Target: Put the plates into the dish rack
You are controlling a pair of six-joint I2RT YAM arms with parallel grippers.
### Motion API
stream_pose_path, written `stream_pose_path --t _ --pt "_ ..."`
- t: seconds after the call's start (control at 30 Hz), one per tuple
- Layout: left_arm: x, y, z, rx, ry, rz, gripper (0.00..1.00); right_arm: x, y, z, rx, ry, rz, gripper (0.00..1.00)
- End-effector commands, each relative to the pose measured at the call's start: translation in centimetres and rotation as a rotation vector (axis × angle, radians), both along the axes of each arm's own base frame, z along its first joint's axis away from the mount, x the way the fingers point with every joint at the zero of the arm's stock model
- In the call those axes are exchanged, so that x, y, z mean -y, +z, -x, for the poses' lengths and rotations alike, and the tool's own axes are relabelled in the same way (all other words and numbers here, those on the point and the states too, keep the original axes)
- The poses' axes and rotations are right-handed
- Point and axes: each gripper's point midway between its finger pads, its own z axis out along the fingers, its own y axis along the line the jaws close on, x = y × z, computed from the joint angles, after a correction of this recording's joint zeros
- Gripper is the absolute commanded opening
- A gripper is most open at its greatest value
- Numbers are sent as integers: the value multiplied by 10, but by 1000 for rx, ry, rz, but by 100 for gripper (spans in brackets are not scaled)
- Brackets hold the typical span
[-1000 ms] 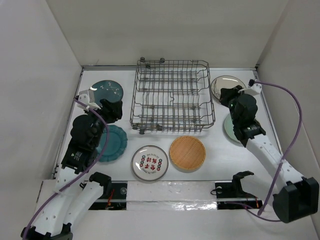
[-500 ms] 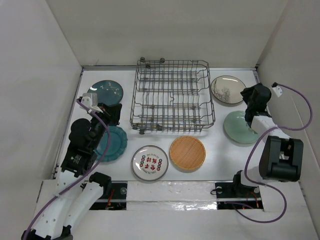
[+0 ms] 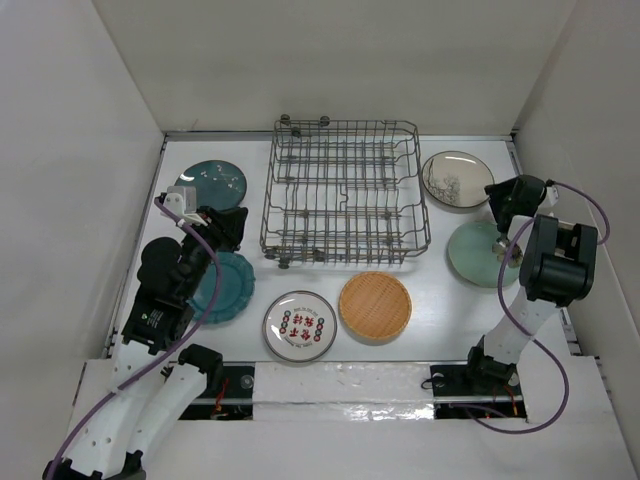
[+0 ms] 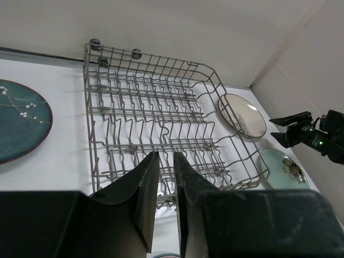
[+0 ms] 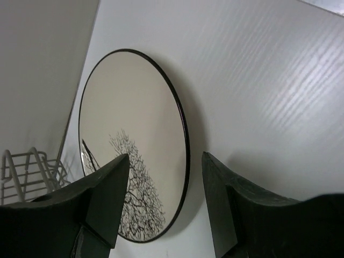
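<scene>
The beige-grey branch-patterned plate (image 3: 455,178) lies flat at upper right, beside the dish rack (image 3: 345,190), its rim just ahead of the spread, empty jaws of the right gripper (image 5: 165,161). The left gripper (image 4: 165,157), barely parted and empty, is far off at left

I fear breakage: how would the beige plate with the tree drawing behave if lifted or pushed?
The beige plate with the tree drawing looks rigid and smooth, so probably slippery and apt to chip if dropped. It lies flat on the table, so it likely slides rather than rolls if pushed.
</scene>
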Motion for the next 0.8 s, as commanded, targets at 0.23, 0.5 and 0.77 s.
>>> stream_pose_path --t 0.23,0.5,0.77 --pt "-4 11 -3 51 19 0 15 -5 0 -46 133 101 -142 60" --pt "-5 11 -3 52 28 0 16 -22 -16 -58 110 160 -201 59" --pt "-7 13 -1 60 36 1 16 -39 -16 -65 191 190 -314 19"
